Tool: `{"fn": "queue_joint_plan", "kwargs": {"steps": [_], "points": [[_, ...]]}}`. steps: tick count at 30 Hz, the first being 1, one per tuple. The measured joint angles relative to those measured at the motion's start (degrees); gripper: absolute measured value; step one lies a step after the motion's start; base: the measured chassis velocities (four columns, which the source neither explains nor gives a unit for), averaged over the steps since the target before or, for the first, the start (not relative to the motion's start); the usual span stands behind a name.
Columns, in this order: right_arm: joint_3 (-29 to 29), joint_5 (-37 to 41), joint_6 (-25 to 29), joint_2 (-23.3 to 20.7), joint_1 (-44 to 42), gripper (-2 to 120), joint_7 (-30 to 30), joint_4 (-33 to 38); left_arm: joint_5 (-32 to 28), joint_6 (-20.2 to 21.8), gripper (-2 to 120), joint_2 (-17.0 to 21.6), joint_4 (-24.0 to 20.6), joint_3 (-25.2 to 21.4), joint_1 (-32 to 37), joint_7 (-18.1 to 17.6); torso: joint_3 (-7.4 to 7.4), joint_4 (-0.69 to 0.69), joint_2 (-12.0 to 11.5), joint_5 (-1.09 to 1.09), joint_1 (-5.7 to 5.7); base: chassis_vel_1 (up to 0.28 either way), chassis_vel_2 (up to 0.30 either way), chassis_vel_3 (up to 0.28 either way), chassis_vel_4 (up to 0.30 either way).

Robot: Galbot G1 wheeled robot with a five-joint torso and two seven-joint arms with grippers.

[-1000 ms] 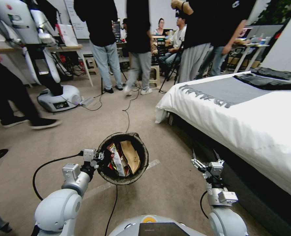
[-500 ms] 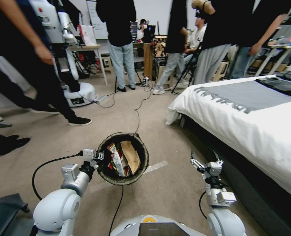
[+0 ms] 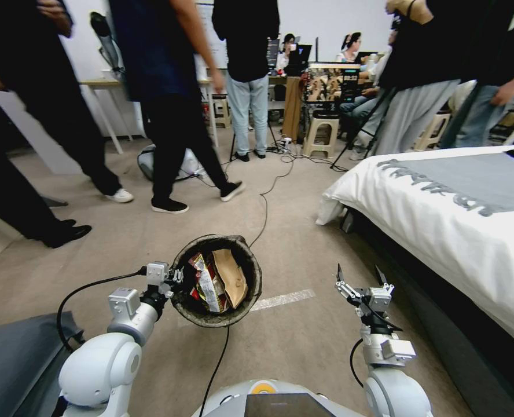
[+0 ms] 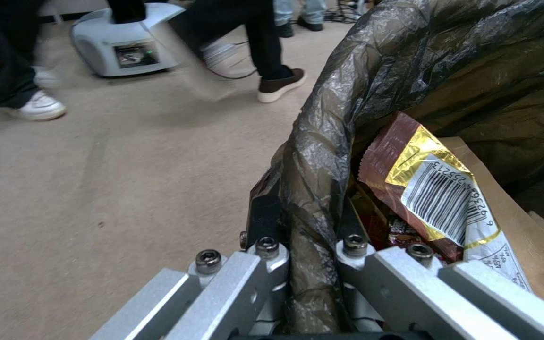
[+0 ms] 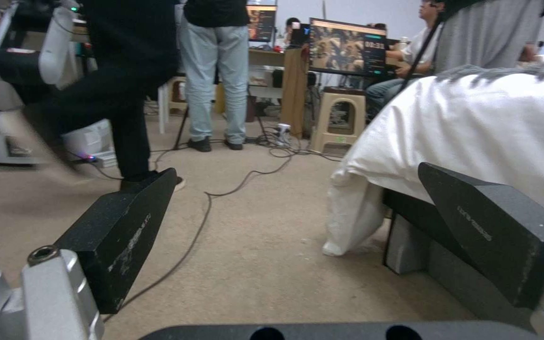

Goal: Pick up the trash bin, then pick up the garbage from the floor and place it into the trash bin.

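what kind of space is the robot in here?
Likely a robot lab or demo room staged as a bedroom: a made bed on carpet, with monitors, cables and another robot's base around.

The trash bin point(image 3: 216, 281) wears a dark brown-black liner point(image 4: 341, 118) over red, gold and white wrappers point(image 4: 439, 189) (one printed with a black barcode) and tan-brown paper point(image 3: 231, 275), above beige carpet point(image 3: 303, 347) crossed by a pale tape line point(image 3: 283, 300), beside a white-and-grey bed point(image 3: 459, 226).
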Motion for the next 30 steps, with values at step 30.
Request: {"fn": "queue_joint_plan", "kwargs": {"steps": [30], "points": [[-0.6, 0.4, -1.5, -0.6, 2.6, 100, 0.6, -1.8, -1.1, -0.6, 1, -2.1, 2.5, 2.2, 0.9, -2.1, 0.0, 0.0, 0.0, 0.0, 0.0, 0.042, 0.036, 0.042, 0.038]]}}
